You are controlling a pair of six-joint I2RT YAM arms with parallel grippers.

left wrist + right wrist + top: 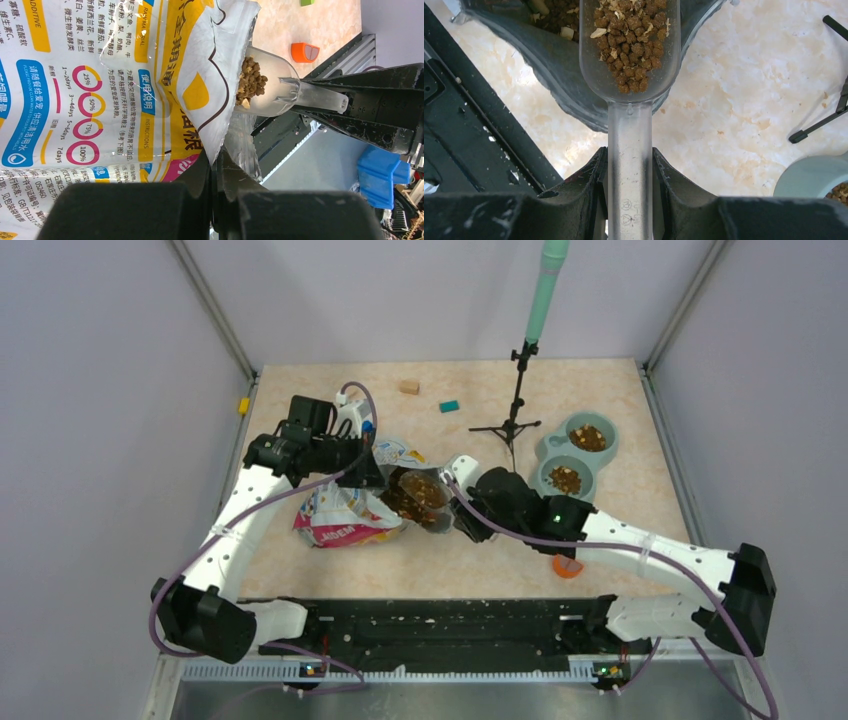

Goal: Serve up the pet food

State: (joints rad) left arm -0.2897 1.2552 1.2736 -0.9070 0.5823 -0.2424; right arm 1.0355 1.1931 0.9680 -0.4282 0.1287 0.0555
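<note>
Where grey walls (100,390) enclose the beige tabletop (620,410), the left end effector (214,172) is clamped on the rim of the bag (100,100). The right end effector (630,180) grips a clear scoop (630,130) by its handle. Pet food (631,45) heaps in its bowl just ahead of the fingers, at the bag's mouth. The bag's interior is mostly hidden.

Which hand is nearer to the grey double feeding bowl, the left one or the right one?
Right. The right hand, holding the scoop at the mouth of the bag, is left of the bowl, apart from it. The left hand pinches the bag farther left.
</note>
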